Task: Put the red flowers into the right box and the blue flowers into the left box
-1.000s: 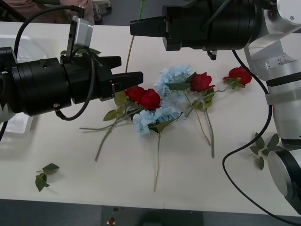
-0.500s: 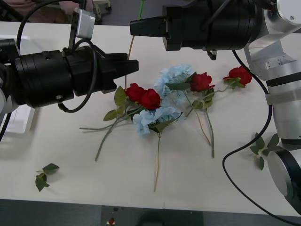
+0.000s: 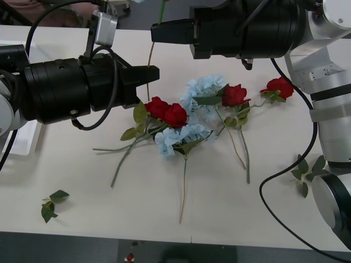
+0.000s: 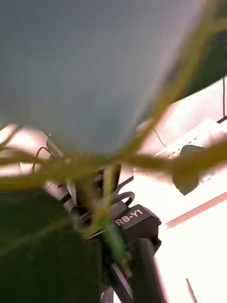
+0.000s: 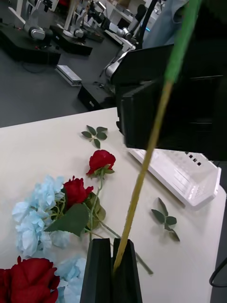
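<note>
My left gripper (image 3: 151,73) is shut on the lower end of a long thin flower stem (image 3: 152,55), which rises past the table's far edge; its head is out of view. The left wrist view shows the black fingers (image 5: 100,265) pinching that stem (image 5: 142,175). Higher up, my right gripper (image 3: 158,30) is opening around the same stem. Red flowers (image 3: 167,113) and blue flowers (image 3: 202,89) lie tangled at mid-table, with more roses (image 3: 235,94) to the right. The left box (image 3: 23,143) peeks out behind my left arm. The right box (image 5: 182,175) sits on the table's right side.
Loose leaf sprigs lie near the front left (image 3: 52,201) and by the right edge (image 3: 304,171). Long stems (image 3: 184,186) trail from the pile toward the front edge. Both black arms hang over the table's far half.
My left gripper shifted slightly at the hanging stem, going from open to shut on its lower end. The right arm stayed still.
</note>
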